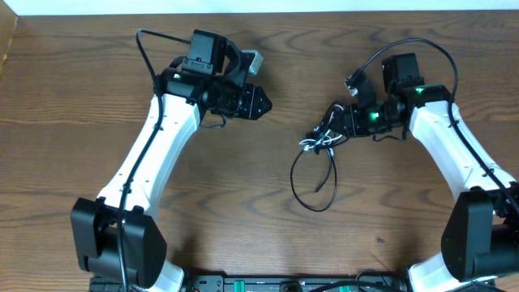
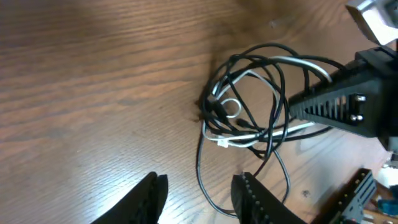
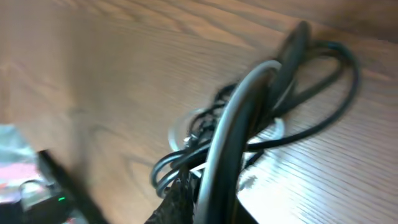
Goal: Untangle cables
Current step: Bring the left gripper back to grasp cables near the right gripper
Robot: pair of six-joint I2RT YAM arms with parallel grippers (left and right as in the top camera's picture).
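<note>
The cables hang in a small tangle of thin black cords and one white cord above the wooden table, right of centre. One black loop trails toward me. My right gripper sits at the tangle's right side, shut on a bundle of cords. In the right wrist view these cables run up from between its jaws. My left gripper hovers left of the tangle, apart from it. In the left wrist view it is open and holds nothing; the cables and the right gripper lie beyond.
Thick black arm wires arch over each arm, on the left and on the right. The table's far edge runs along the top. The arm bases and a black strip with electronics sit at the near edge.
</note>
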